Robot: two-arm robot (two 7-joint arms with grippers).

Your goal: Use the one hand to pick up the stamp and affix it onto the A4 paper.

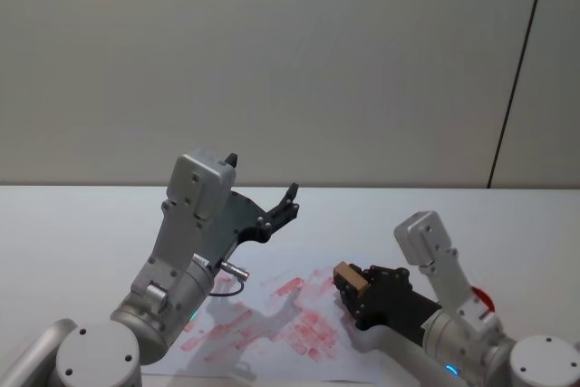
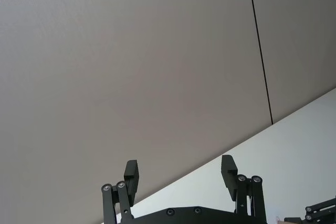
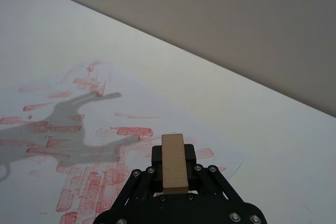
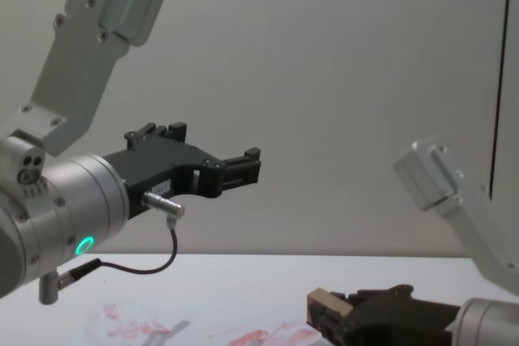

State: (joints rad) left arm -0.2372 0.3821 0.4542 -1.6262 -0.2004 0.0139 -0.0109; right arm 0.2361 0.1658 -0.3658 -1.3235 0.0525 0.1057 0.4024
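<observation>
Stamp (image 1: pixel 347 276) over A4 paper (image 1: pixel 288 316), right side

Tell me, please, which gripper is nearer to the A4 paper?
The right. The right gripper, shut on the stamp, is low over the red-marked A4 paper. The left gripper, open, hangs high above the table, to the left.

Buries the lower part of the stamp (image 3: pixel 174 162) between the fingers (image 3: pixel 190 156) of the right gripper (image 3: pixel 174 156), bottom face out of sight. Covers near corners of the A4 paper (image 1: pixel 290 301) with both arms in the head view; crops the sheet at the chest view's lower edge. Leaves a red rounded object (image 1: pixel 481 300) mostly behind the right arm. Cuts the left gripper (image 2: pixel 179 174) off at its base.
</observation>
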